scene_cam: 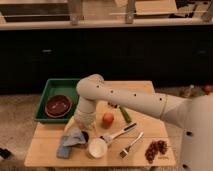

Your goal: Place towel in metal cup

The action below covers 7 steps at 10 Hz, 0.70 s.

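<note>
A blue-grey towel (70, 142) lies bunched on the front left of the wooden table (145, 92). My gripper (81, 129) is at the end of the white arm, reaching down right over the towel's upper right edge but still well above it. A small dark round shape (85, 136) shows just under the gripper beside the towel; it may be the metal cup, mostly hidden by the arm and the cloth.
A white cup (96, 148) stands right of the towel. An orange fruit (108, 119), a green vegetable (125, 114), a brush (120, 133), a fork (131, 145) and grapes (155, 149) lie to the right. A green tray (51, 86) holds a brown bowl (58, 105).
</note>
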### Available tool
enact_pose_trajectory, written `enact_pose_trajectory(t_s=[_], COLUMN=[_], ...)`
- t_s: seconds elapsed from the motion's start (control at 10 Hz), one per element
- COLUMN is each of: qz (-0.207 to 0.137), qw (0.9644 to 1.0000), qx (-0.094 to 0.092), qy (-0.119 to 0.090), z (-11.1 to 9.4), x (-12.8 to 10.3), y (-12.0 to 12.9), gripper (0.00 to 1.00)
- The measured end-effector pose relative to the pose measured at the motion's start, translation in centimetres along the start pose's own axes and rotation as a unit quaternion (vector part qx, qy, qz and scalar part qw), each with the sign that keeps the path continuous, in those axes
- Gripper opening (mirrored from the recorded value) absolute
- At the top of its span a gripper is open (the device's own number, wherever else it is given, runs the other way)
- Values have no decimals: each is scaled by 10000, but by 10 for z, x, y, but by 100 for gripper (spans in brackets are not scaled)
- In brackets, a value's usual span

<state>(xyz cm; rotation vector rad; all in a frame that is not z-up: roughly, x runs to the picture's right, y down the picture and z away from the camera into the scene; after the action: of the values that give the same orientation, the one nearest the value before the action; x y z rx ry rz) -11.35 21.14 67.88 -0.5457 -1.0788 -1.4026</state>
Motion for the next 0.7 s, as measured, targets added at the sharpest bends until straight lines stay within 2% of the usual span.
enact_pose_trajectory(t_s=[0.2,0.4,0.7], qz=[-29,-64,-54], qw=[10000,9996,9994], qx=[52,194,215], qy=[68,205,277], z=[-1,-3,-2], x=[-1,-3,-3], y=[-1,3,5], gripper=[80,80,80])
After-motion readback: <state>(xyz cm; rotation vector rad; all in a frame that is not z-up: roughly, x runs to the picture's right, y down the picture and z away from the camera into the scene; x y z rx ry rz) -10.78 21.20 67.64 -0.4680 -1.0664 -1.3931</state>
